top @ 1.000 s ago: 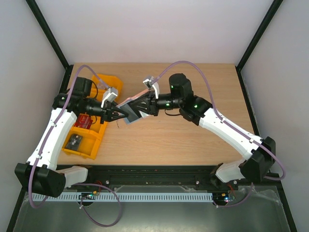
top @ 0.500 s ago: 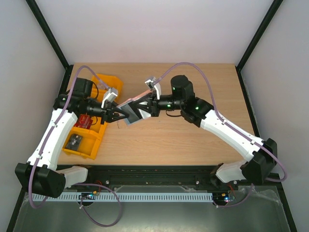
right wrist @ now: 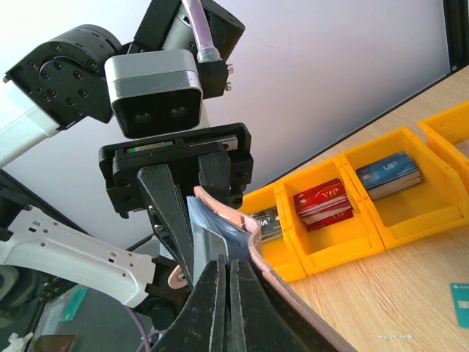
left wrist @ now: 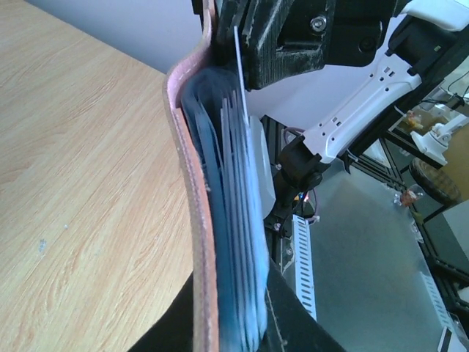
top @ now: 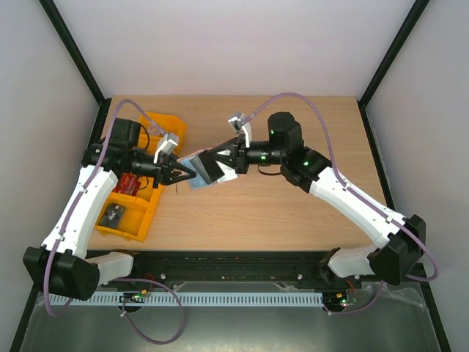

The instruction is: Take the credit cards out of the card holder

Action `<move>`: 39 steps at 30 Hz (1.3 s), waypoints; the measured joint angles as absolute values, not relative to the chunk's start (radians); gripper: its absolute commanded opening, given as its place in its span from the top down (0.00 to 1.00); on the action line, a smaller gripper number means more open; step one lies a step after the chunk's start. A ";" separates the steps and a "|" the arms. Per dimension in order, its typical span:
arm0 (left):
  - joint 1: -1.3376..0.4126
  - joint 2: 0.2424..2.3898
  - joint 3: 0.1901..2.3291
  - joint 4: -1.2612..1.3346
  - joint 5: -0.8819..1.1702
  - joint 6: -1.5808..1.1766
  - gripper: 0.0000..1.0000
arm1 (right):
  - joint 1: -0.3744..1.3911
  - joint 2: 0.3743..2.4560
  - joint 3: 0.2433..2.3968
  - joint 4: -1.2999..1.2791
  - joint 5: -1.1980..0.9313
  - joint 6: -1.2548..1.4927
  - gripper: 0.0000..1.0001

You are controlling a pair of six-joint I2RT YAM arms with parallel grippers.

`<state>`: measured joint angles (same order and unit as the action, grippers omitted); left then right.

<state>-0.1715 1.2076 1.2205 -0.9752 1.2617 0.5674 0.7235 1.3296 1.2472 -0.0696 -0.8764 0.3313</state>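
Closure of right gripper [top: 229,156] just now, seemingly on pale card [left wrist: 260,165] edge, arm drawn rightward; left gripper [top: 179,172] clamped on card holder [top: 199,169], aloft above left half of desk [top: 278,213]. Extraction of 1 card apparently begun.

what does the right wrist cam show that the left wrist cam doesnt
Only the right wrist view: the orange bins holding card stacks, a teal card lying on the table, and the left gripper clamped on the card holder. Only the left wrist view: the holder's grey-blue pockets seen edge-on, with the right gripper shut at its top edge. Both: the card holder, held between the two grippers.
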 measured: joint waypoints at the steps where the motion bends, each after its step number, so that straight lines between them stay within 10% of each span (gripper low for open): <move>1: -0.172 1.207 1.220 -0.974 1.262 0.560 0.98 | 0.723 1.330 1.246 -0.066 -0.881 0.339 0.98; 13: -0.165 1.203 1.174 -0.870 1.263 0.429 0.98 | 0.721 1.349 1.128 0.076 -0.958 0.458 0.85; 18: -0.152 1.203 1.172 -0.864 1.257 0.414 0.98 | 0.727 1.359 1.122 0.081 -0.969 0.457 0.98; 39: -0.272 1.205 0.727 -0.235 1.097 -0.197 0.98 | 0.523 1.126 1.182 -0.284 -0.683 0.298 0.98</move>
